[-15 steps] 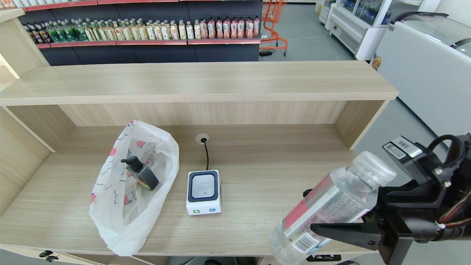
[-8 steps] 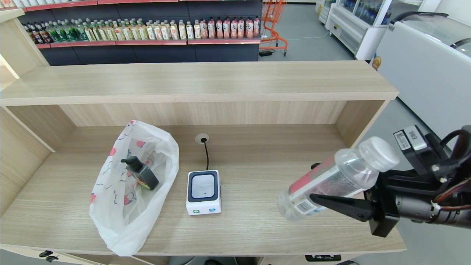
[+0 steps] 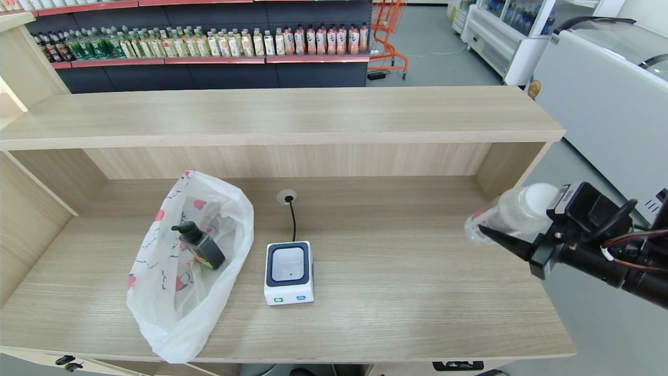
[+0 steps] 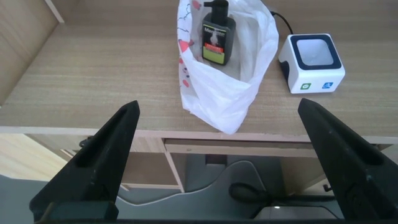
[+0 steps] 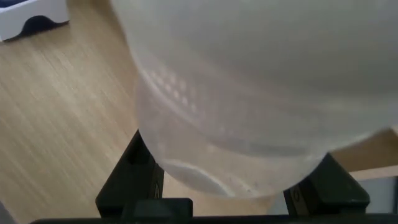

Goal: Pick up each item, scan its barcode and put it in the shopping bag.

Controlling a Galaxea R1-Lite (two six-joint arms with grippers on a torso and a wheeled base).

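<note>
My right gripper [image 3: 514, 235] is shut on a clear water bottle [image 3: 509, 214] with a white cap, held on its side in the air over the counter's right end, base pointing toward the scanner. Up close, the water bottle [image 5: 249, 93] sits between the dark fingers [image 5: 134, 168]. The white barcode scanner [image 3: 289, 271] with a dark-rimmed window rests mid-counter, also scanner [image 4: 311, 62]. Left of it lies the open white shopping bag [image 3: 182, 271], with a dark pump bottle [image 3: 201, 245] inside. My left gripper [image 4: 221, 162] hangs open near the counter's front edge, facing the shopping bag [image 4: 217, 87].
The wooden counter [image 3: 391, 271] has a raised back ledge [image 3: 282, 115] and side walls. A black cable [image 3: 293, 219] runs from the scanner to a hole in the counter. Store shelves of drinks and freezers stand behind.
My right gripper has swung the water bottle back and to the right, turning it so its base now points toward the scanner rather than down at the front edge.
</note>
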